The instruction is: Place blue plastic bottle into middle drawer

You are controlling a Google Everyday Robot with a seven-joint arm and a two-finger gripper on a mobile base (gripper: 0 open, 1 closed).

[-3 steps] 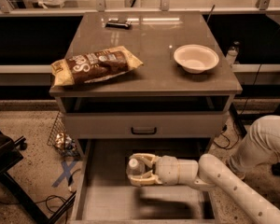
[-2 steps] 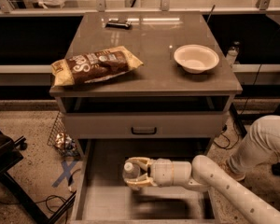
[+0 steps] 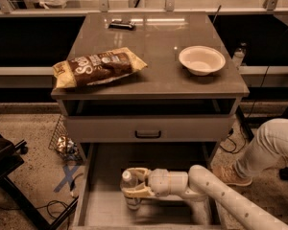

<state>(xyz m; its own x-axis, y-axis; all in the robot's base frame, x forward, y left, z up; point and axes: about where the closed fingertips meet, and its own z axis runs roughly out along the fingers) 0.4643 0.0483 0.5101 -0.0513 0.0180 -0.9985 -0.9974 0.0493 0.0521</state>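
Note:
The blue plastic bottle (image 3: 129, 188), clear with a white cap, stands upright inside the open middle drawer (image 3: 103, 210), left of its centre, its base at or near the pale floor. My gripper (image 3: 133, 185) reaches in from the right with its fingers (image 3: 137, 192) closed around the bottle's body. The arm (image 3: 230, 200) runs off to the lower right.
Above the drawer is a grey drawer front with a black handle (image 3: 148, 133). On the tabletop lie a brown snack bag (image 3: 97, 67), a white bowl (image 3: 201, 59) and a small dark object (image 3: 121, 24). A person's leg (image 3: 266, 145) is at the right.
My gripper has moved left and down with the bottle, deeper into the drawer.

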